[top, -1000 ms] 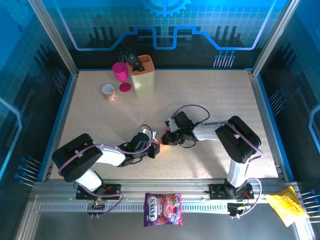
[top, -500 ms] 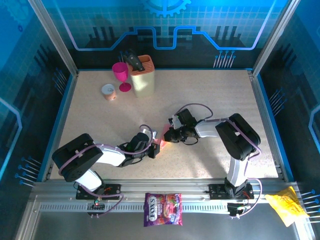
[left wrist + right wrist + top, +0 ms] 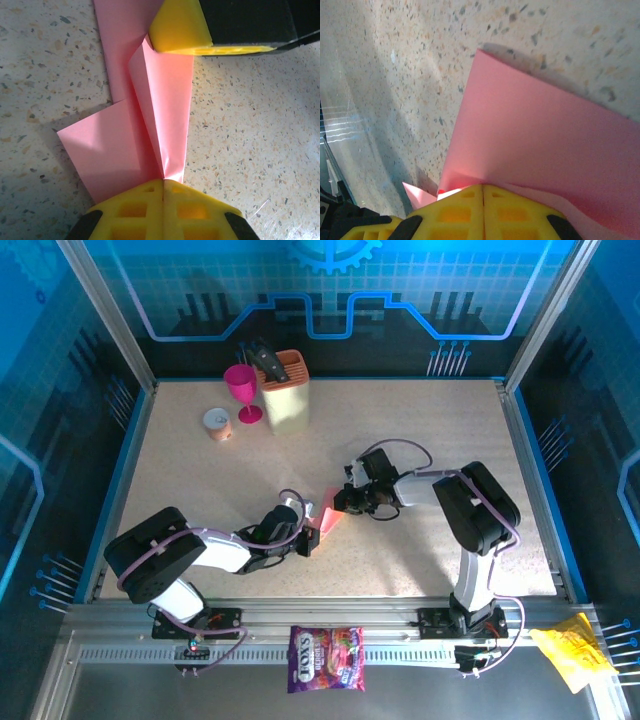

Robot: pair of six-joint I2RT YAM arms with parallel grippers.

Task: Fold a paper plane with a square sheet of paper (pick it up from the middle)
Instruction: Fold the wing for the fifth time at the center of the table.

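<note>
**Stock on the bench: one part-folded sheet, gripped at both ends**

1. Speckled beige stone-pattern table top (image 3: 200, 470), framed by aluminium rails and blue walls.
2. Left arm, black and white, lying low across the near-left of the table. The left gripper (image 3: 305, 535) has its yellow fingers clenched on the near tip of the paper; in the left wrist view the two pads (image 3: 163, 182) meet flush with the paper's point pinched between them.
3. Right arm, same build, reaching in from the near right. The right gripper (image 3: 345, 505) is clamped on the paper's far end; in its own wrist view the pads (image 3: 483, 187) are pressed together over the sheet.
4. Beige knife block (image 3: 285, 395), upright at the far left with dark handles in its top.
5. Purple printed candy bag (image 3: 326, 659), on the near rail between the arm bases.
6. Crinkled yellow wrapper (image 3: 572, 653), near-right corner, off the table.
7. Magenta plastic goblet (image 3: 241, 388), upright, just beside the block.
8. Pink-red paper sheet (image 3: 328, 523), folded into a narrow strip with a loose flap, at table centre between the two grippers, low on the surface.
9. Small round tin (image 3: 217, 423), near the goblet.
</note>
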